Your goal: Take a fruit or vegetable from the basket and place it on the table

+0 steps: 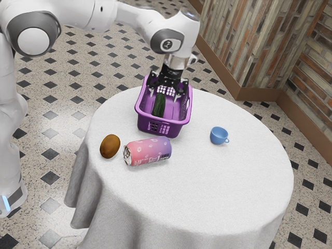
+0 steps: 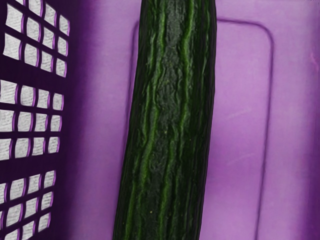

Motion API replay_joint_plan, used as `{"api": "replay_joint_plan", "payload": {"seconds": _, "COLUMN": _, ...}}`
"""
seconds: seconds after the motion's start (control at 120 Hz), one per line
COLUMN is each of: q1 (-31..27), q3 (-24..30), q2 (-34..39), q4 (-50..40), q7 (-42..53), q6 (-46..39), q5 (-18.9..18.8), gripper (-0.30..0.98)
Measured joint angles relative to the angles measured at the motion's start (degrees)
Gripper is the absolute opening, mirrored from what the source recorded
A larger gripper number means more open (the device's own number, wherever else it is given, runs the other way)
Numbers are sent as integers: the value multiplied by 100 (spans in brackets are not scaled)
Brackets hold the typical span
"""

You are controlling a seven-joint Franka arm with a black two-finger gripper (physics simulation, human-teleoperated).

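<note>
My gripper [image 1: 165, 95] is over the far part of the purple basket [image 1: 161, 126], its fingers spread wide and pointing down into it. A dark green cucumber [image 1: 158, 105] lies lengthwise in the basket, its far end below and between the open fingers. In the wrist view the ridged cucumber [image 2: 167, 120] runs under my hand, with the basket's floor [image 2: 240, 125] on both sides of it. Whether a finger touches it I cannot tell. The white-clothed table [image 1: 228, 192] carries the basket.
A brown oval fruit or vegetable [image 1: 110, 146] and a pink-purple can [image 1: 147, 151] lie on the cloth near the basket. A small blue cup [image 1: 219, 136] stands toward the exterior view's right. Latticed basket walls [image 2: 75, 120] rise beside my hand.
</note>
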State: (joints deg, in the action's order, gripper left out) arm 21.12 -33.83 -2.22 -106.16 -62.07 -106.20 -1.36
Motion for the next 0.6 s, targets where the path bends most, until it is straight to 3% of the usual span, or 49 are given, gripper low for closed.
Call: {"api": "replay_joint_plan", "payload": {"seconds": 0.6, "q1": -16, "q3": -150, "q2": -57, "q4": -339, "q7": -127, "q6": -701, "q5": 129, "gripper": 69}}
